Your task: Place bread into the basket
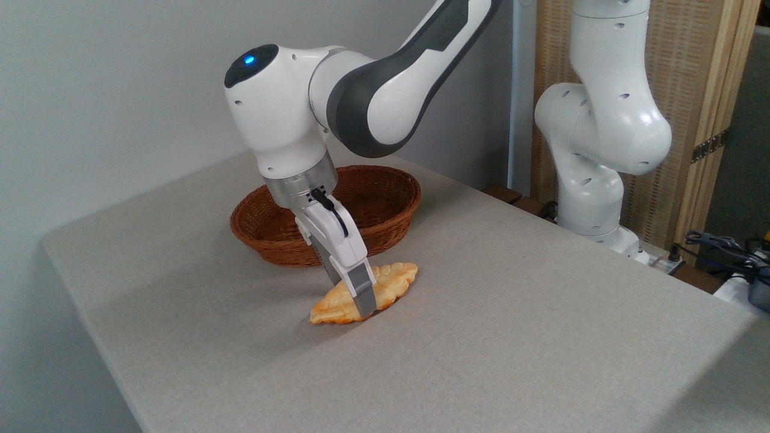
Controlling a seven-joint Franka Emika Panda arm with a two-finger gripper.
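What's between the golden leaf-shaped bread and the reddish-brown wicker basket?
Only a narrow strip of bare grey table and the robot's hand, which straddles the golden leaf-shaped bread in front of the reddish-brown wicker basket. No other object shows there in the fixed camera view.

Bright, even, diffuse light, looks like indoor daylight. Soft faint shadows only: a pale one under the arm [385, 90] on the table [541, 337], a darker one beneath the basket [373, 228] rim. Mild glare on the white arm shells; blue LED lit. Focus sharp throughout, slight softness at far right clutter. No motion blur, no visible edge distortion.
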